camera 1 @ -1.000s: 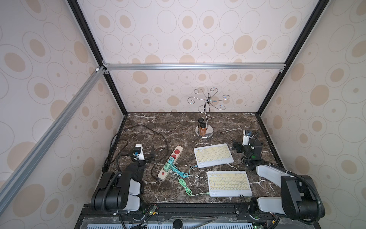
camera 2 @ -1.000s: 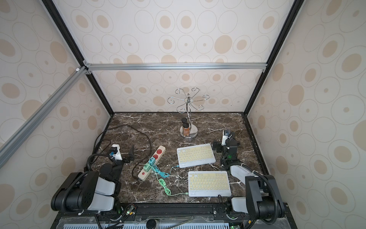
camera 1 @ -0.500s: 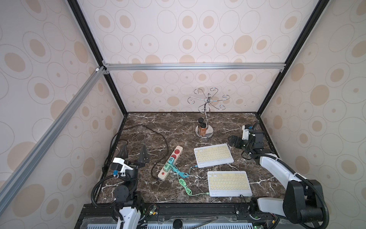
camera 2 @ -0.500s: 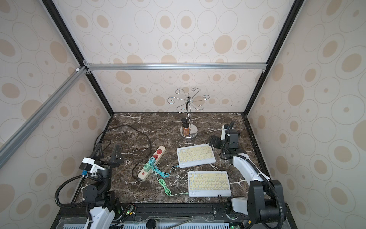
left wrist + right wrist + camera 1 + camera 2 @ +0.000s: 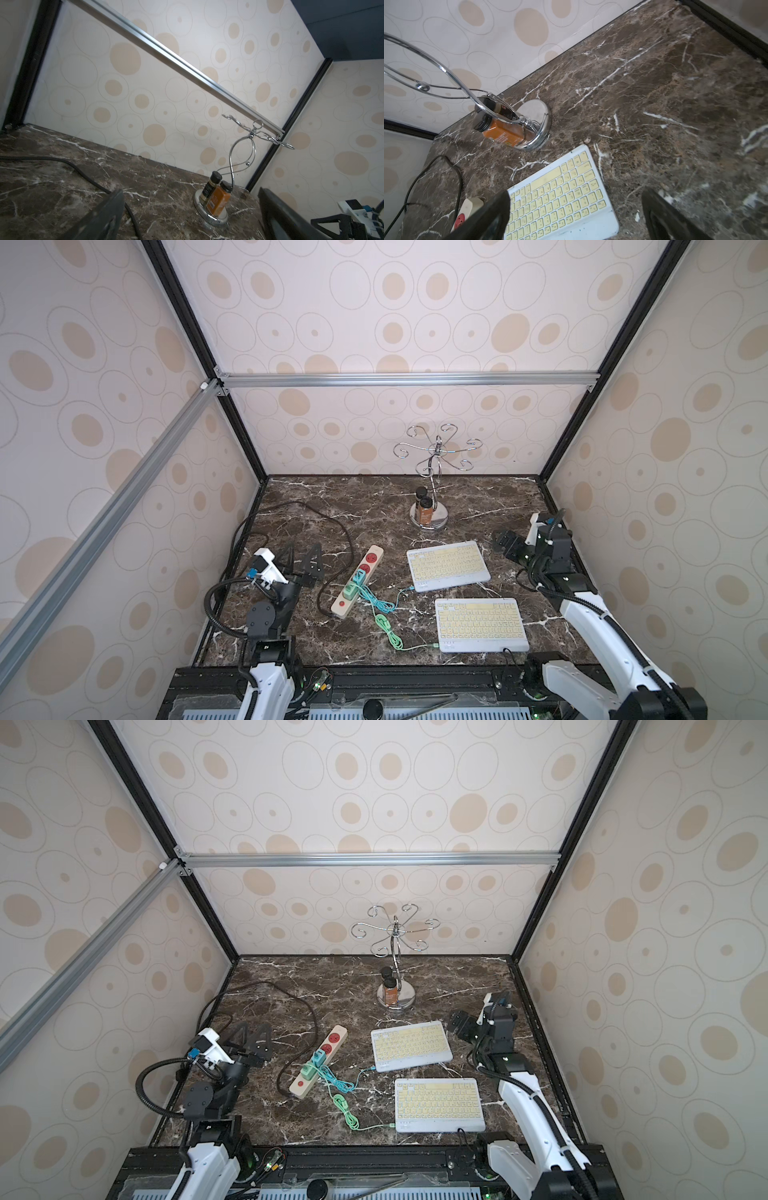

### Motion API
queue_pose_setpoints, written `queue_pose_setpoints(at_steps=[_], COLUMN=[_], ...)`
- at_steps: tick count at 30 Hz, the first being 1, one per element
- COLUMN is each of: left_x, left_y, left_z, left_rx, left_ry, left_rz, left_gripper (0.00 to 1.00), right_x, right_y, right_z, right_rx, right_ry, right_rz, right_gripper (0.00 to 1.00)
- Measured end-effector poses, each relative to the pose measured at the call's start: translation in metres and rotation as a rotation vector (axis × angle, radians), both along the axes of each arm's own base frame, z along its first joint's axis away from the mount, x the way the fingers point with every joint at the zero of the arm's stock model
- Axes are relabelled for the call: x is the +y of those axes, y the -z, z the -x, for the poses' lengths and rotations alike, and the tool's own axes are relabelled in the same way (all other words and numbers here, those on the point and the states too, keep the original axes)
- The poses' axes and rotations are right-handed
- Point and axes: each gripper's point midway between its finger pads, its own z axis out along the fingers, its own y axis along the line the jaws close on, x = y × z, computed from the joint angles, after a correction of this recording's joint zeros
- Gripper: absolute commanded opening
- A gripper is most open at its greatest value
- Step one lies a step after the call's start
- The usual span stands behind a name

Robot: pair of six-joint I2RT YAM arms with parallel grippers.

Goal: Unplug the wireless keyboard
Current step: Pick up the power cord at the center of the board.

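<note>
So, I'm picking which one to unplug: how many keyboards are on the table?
2. The far keyboard lies farther back, on a blue cable. The near keyboard lies towards the front, on a green cable. None looks hidden.

Soft, even, bright light; sharp in both top views.
Faint shadows on bench (image 5: 374, 497), glints on chrome stand (image 5: 533, 112), dark blurred jaws near wrist lenses.

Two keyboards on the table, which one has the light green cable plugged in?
The front keyboard, nearest the robot base: the light green cable ends at its near corner. The rear keyboard takes the teal cable instead.
</note>
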Motion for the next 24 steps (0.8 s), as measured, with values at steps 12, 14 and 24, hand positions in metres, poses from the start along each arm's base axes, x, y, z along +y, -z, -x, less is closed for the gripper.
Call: queue_pose_setpoints(at_steps=[12, 14, 24], left_x=[-0.058, -0.072, -0.169], left_y=[-0.021, -0.013, 0.027], left_z=[-0.006, -0.012, 0.026], left_rx=[0.08, 0.131, 0.126], left_ry=[0.06, 0.066, 0.245], left_rz=[-0.204, -0.257, -0.617], left_gripper=[0.89, 0.89, 0.9], right_x=[-0.001, -0.007, -0.02], right_y=[0.045, 0.051, 0.074], right_z=[0.015, 0.014, 0.015], right_rx=[0.042, 0.057, 0.098], right_ry=[0.002, 0.028, 0.093], right_rz=[0.004, 0.025, 0.069], right_gripper=[1.0, 1.0, 1.0])
